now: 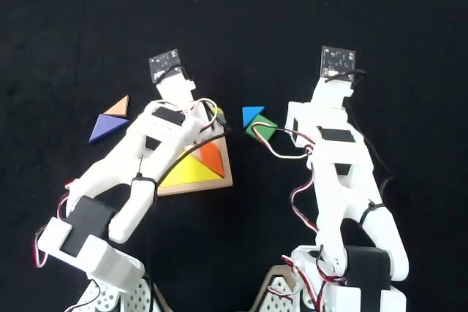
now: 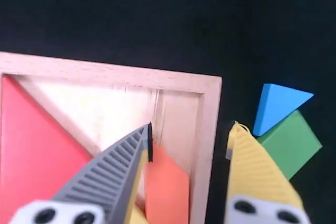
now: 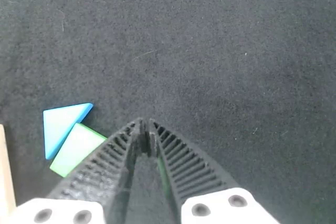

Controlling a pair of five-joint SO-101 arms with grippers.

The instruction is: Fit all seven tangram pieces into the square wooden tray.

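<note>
My left fingers [image 2: 113,166] straddle the tray [image 2: 105,72] rim, apart. My right fingers [image 3: 105,169] are together; blue triangle [image 1: 252,114] at tray's 2 o'clock.

left arm [image 1: 139,162] stretched forward, angled rightward, left gripper [image 2: 192,129] jaws spread apart, right arm [image 1: 340,169] extended forward, right gripper [image 3: 145,129] jaws pressed together
</note>
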